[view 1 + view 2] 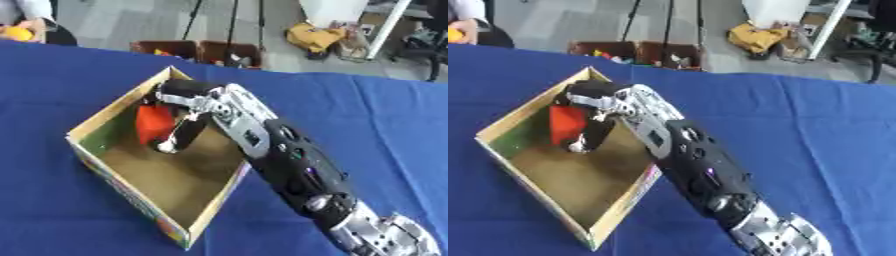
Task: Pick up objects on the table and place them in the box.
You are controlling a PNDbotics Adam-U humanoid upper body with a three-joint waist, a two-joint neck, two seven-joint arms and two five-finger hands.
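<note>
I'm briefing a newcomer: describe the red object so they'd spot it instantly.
On the blue table stands an open cardboard box. The red object lies inside at its far corner, beside the right hand. It is the only red thing in the box.

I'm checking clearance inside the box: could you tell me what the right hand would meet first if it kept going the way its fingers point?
Probably the box floor: the right hand points down beside the red object.
</note>
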